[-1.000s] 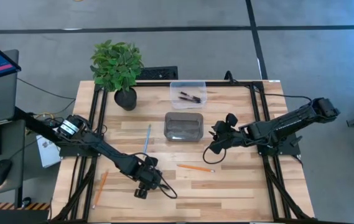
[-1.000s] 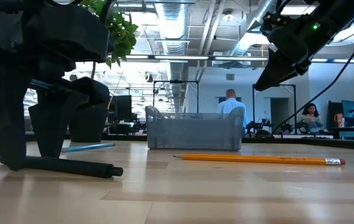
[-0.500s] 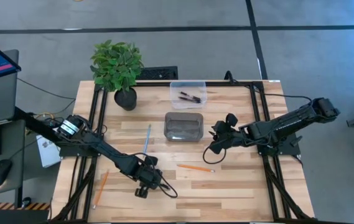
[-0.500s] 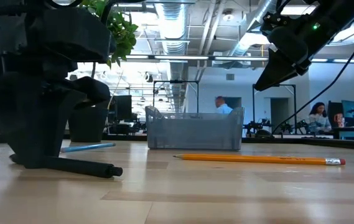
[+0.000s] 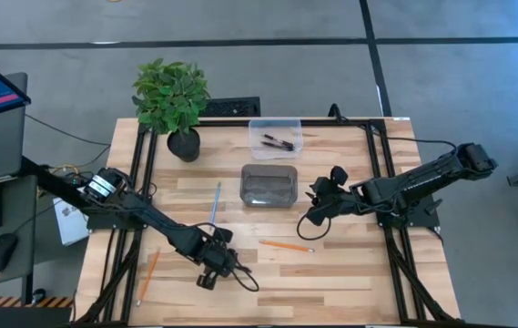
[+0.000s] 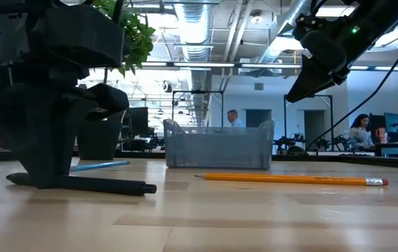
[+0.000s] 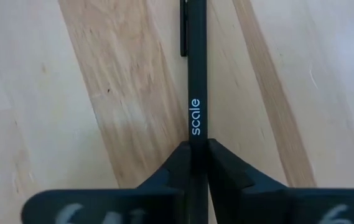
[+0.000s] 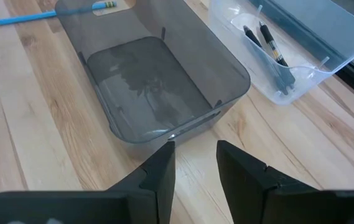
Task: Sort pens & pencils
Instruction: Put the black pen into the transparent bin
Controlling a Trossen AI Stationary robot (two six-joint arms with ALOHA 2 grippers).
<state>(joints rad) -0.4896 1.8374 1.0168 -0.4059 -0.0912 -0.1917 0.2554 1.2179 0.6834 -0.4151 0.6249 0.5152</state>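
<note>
Left gripper (image 7: 196, 163) fingers, wide a second ago, now clenched on black pen (image 7: 196, 81) lying on surface near front edge; lift toward clear bin (image 5: 276, 137) likely next. Right gripper (image 8: 195, 163) hovers released beside grey bin (image 8: 155, 81).

both arms are matte black, built of slim jointed links with rounded housings. the left arm (image 5: 140, 214) carries a pale silver-grey cylinder near its base, with thin black cables trailing from it. the right arm (image 5: 422, 180) has a black cable looping beneath it, and a small green light glows on its wrist housing (image 6: 354, 29). each tool has two flat, dark, wedge-shaped fingers (image 8: 158, 174).
</note>
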